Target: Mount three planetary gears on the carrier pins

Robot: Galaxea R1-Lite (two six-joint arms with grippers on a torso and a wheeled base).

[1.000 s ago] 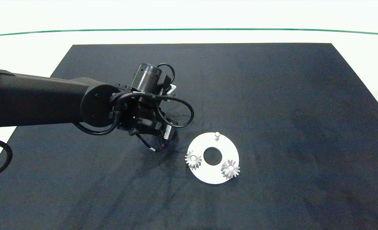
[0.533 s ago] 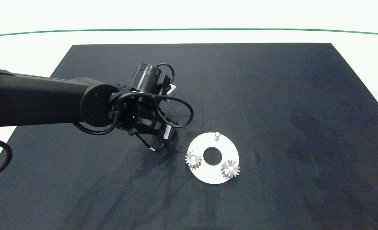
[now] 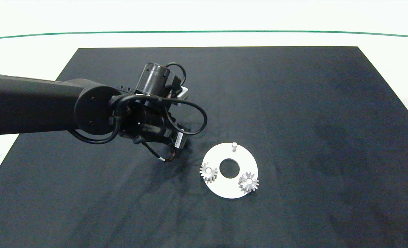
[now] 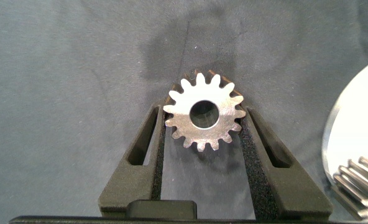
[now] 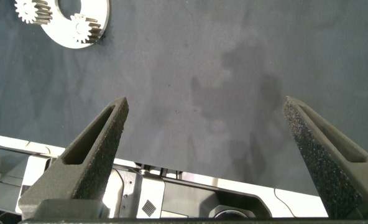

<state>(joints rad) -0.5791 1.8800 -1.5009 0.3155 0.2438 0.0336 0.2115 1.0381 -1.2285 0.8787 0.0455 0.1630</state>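
Two of the three planetary gears are already seated on the white disc [image 3: 224, 191]: one on the left pin [image 3: 208, 172] and one on the near-right pin [image 3: 248, 182]. You can count those steps as done. The far carrier pin [image 3: 234, 146] stands bare, so one install is left.

The third gear [image 4: 204, 112] is in your left gripper [image 4: 202, 134]. The wrist view shows its jaws closed on the gear's toothed rim, one pad on each side, with the bore facing the camera and unobstructed. The gear looks level between the pads. In the head view the left arm [image 3: 45, 106] reaches in over the dark mat [image 3: 293, 103], and its wrist sits to the left of the disc and a little farther back, hiding the gripper and gear from above. The disc edge shows in the left wrist view, so the gear is near the disc but not over it.

Your right gripper [image 5: 202, 143] is out of the head view, parked with its jaws spread wide and empty, well off to the near right of the disc.

What remains, as I judge it: carry the held gear right to the bare far pin, line the bore up over it and lower.
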